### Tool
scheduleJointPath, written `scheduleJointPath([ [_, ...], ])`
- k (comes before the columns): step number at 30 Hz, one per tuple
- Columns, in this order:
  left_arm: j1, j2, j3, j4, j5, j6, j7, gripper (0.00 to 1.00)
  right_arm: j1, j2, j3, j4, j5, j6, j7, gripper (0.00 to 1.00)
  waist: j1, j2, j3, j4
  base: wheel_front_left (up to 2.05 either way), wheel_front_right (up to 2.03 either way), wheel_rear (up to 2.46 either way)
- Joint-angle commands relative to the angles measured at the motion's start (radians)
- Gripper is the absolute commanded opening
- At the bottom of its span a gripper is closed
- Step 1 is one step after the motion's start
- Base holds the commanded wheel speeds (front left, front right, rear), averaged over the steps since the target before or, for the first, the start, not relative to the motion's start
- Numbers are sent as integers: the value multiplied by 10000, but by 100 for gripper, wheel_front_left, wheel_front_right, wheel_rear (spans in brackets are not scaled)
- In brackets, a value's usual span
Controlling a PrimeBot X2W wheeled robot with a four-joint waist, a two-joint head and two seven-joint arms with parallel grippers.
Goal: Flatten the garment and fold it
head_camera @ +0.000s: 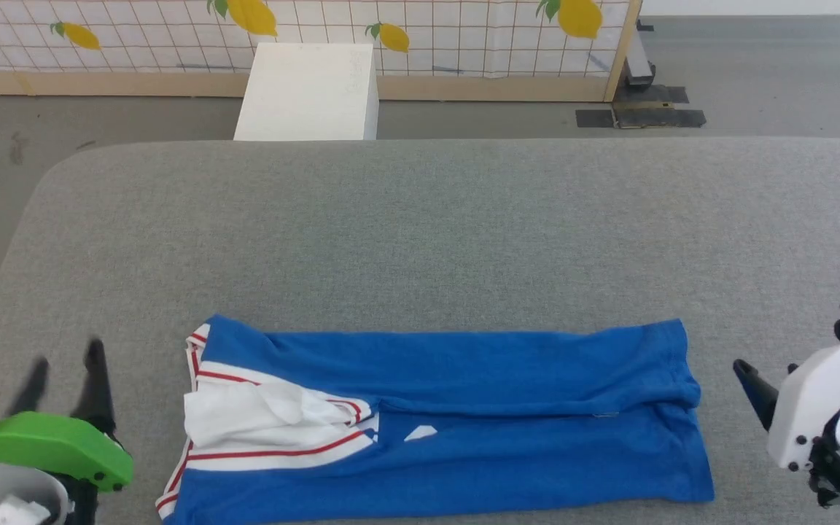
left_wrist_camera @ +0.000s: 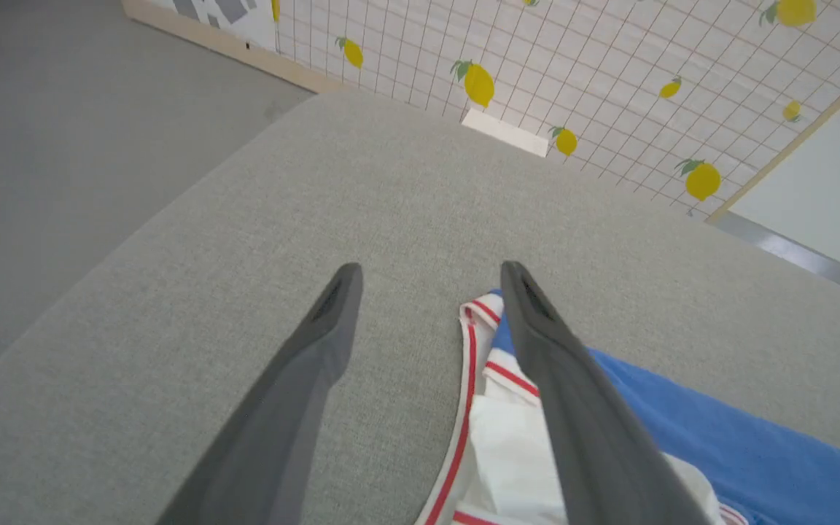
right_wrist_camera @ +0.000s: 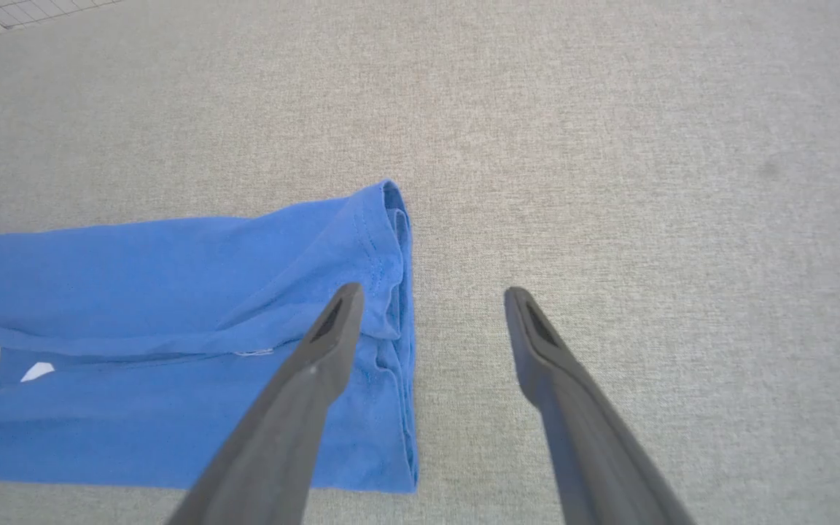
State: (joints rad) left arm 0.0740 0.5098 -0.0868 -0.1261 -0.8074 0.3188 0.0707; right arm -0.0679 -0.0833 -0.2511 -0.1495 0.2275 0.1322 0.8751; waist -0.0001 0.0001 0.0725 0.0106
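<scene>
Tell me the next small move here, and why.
Probably lower the right gripper onto the garment's plain blue end and pinch it. The garment lies as a long strip on the grey table; that gripper is open beside this end, the left gripper open at the sleeve end, so a crosswise fold seems next.

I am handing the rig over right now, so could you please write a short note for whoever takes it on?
Left gripper: open, empty, by the left end of the shirt.
Right gripper: open, empty, by the shirt's right end.
Shirt: lying on the grey table, near the robot's edge.
Done: folded lengthwise into a long strip.
Left: smooth the rumpled white sleeve, then probably fold the strip across.
</scene>
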Motion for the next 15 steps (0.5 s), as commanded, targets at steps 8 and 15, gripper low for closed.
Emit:
scheduleJointPath([
  [8, -816, 223, -468, 265, 3084, -1110, -3272, 100, -629, 0, 128, 930, -888, -15, 705, 100, 1, -1, 477, 106, 0, 0, 0],
  [15, -898, -914, 299, -142, 4591, -1699, -3321, 100, -865, 230, 636, 2393, -1067, -15, 381, 100, 1, -1, 889, 392, 0, 0, 0],
])
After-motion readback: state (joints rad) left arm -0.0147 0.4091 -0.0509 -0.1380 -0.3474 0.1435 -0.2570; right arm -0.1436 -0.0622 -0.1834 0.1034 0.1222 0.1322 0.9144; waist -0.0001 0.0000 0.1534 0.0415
